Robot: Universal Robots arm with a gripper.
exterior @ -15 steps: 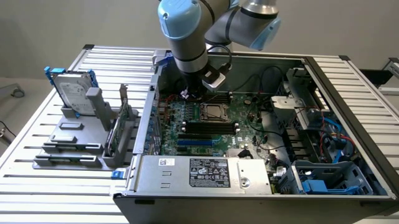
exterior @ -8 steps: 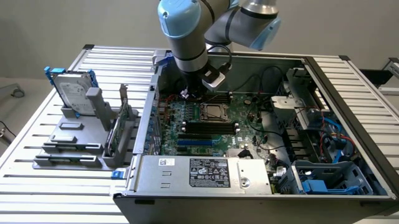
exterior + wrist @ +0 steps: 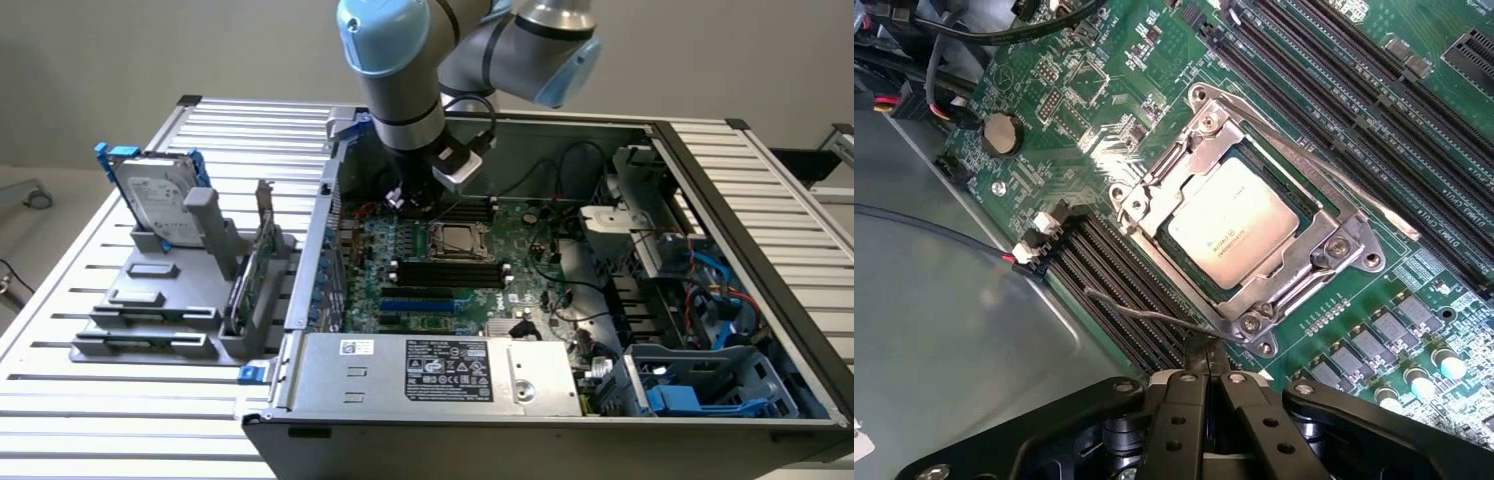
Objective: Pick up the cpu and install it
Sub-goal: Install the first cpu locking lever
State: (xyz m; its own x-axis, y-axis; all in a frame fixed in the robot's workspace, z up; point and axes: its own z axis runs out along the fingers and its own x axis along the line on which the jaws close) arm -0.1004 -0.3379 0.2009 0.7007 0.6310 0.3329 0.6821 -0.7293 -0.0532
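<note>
The cpu [image 3: 1232, 222] carries faint print, too small to read. The black label [image 3: 449, 369] on the power supply [image 3: 334, 375] shows white marks, none legible.

Item: one arm [image 3: 404, 95], built of round silver-grey metal tube sections joined by bulbous housings with smooth pale blue joint caps [image 3: 363, 35] and dark rings at the seams. Just above the gripper [image 3: 1206, 378], a black cable [image 3: 475, 108] loops loosely along the last tube section, and a small boxy grey housing [image 3: 457, 168] with a dark face is mounted beside it. The gripper itself is matte black: two narrow flat fingers [image 3: 1184, 420] flanked by broad angled links [image 3: 1354, 425], all studded with small bright silver screw heads [image 3: 1301, 388] and pivot pins.
</note>
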